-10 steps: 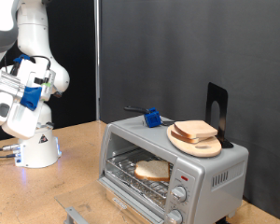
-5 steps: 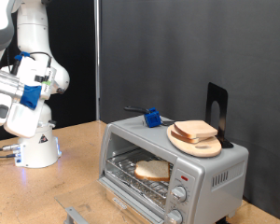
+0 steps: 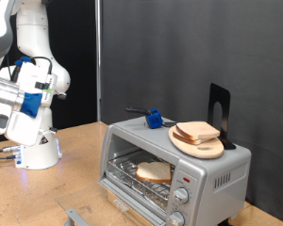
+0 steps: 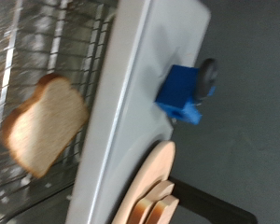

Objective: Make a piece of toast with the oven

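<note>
Silver metal fills most of what I see: the oven [image 3: 175, 169] sits at the exterior view's lower right on a tan wooden table [image 3: 75, 169], its door dropped open. On the wire rack [image 4: 28, 56] inside lies the piece of toast [image 3: 154, 171], a pale slice with a light tan crust, lying flat and touching nothing but the rack. From my wrist camera the same slice [image 4: 44, 122] shows on the rack beside the oven's grey top edge.

On the oven's roof rests a round wooden plate [image 3: 197, 145] carrying more bread slices [image 3: 197, 132], stacked on one another. Just beside the plate, towards the exterior view's left, is a small blue block [image 3: 154, 120] with a dark handle sticking out from it. A black stand [image 3: 220, 111] rises behind the plate.

My hand [image 3: 9, 105] hangs at the exterior view's far left, well apart from the oven and above the table, near my own white base [image 3: 36, 149]. It is white with blue parts. My fingers are wide apart, and nothing shows between them. A black backdrop [image 3: 179, 47] stands behind the oven.
</note>
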